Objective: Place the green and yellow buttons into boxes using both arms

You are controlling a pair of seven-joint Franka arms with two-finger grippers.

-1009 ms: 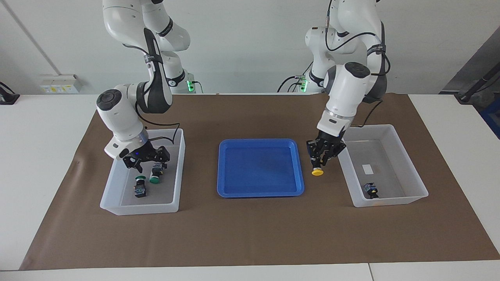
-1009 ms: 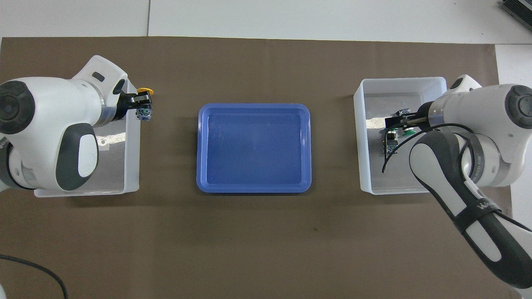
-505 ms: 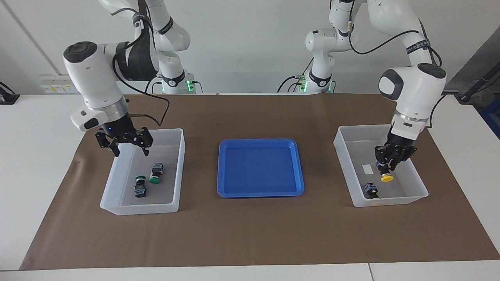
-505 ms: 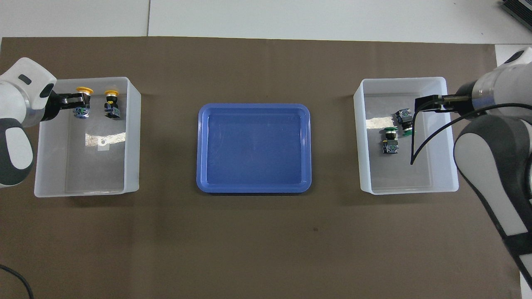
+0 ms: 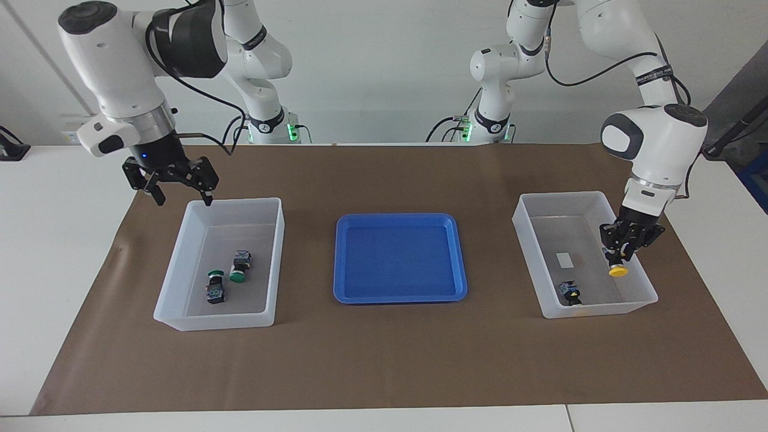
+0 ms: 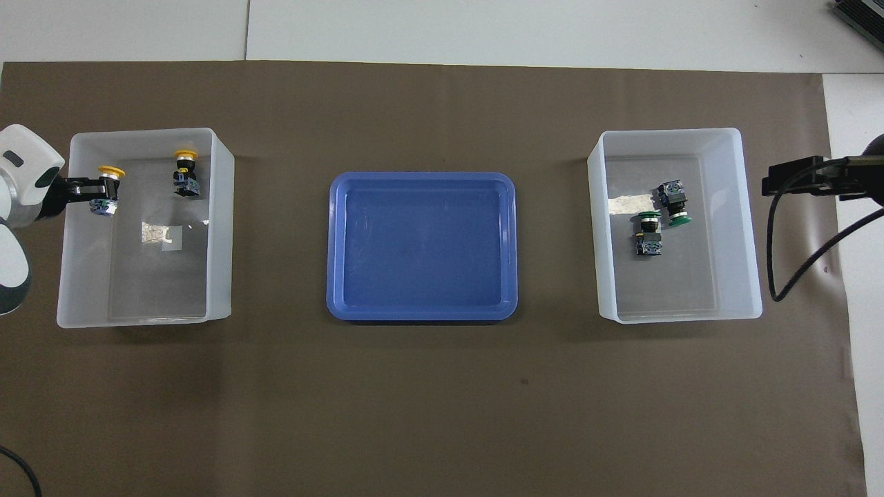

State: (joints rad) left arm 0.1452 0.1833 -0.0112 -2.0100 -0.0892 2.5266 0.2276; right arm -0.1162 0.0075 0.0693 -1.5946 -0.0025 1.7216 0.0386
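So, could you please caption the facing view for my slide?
Left gripper lowers a yellow button into its box; right gripper open.

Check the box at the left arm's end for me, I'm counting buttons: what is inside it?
One yellow button lies on the floor of the box. The left gripper holds a second yellow button above the floor. A pale label is stuck there. Nothing is covered.

Blue tray [image 5: 400, 294] sat on a plain brown mat [image 5: 384, 360] over the white table [image 5: 54, 240]. Two translucent white boxes [image 5: 180, 264] [image 5: 645, 288]: one held two green-capped buttons [image 5: 237, 276] [image 5: 215, 274] with black bodies, the other one yellow-capped button [image 6: 184, 154]. The black left hand [image 5: 621, 255] carried another yellow-capped button [image 5: 618, 272]; arms white with dark joints.
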